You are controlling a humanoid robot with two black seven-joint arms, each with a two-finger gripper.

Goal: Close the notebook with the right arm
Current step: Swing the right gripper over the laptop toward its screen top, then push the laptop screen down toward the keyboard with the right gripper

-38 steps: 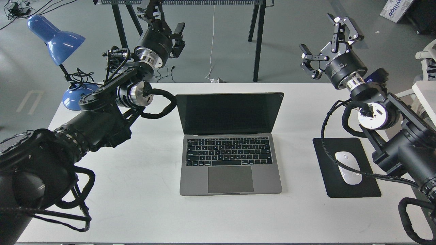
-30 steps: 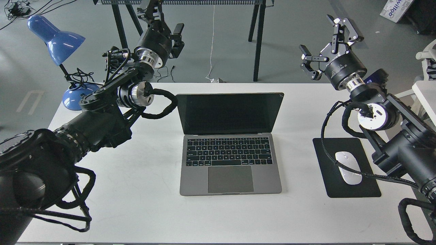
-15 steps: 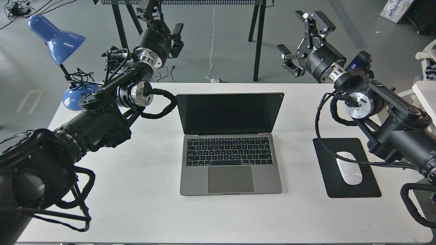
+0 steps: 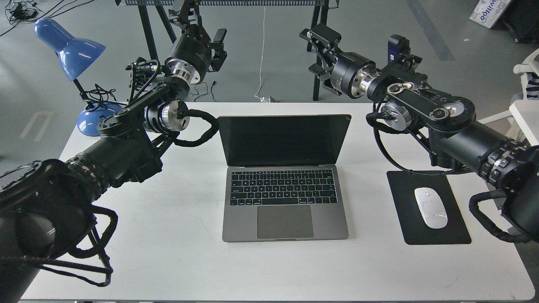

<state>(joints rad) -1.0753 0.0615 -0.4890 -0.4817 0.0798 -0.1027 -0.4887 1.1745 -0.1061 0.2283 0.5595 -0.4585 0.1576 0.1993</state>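
Note:
The notebook [image 4: 284,185] is a slim grey laptop lying open in the middle of the white table [image 4: 177,235], with its black screen upright and facing me. My right arm [image 4: 442,122] reaches in from the right. Its gripper [image 4: 315,52] hangs open and empty in the air behind and above the screen's top right corner, not touching the lid. My left gripper [image 4: 203,24] is open and empty, raised above the table's back left, behind the screen's top left corner.
A black mouse pad [image 4: 438,227] with a white mouse [image 4: 430,208] lies right of the notebook, under my right arm. A blue desk lamp [image 4: 69,50] stands at the back left corner. Black trestle legs [image 4: 320,50] stand behind the table.

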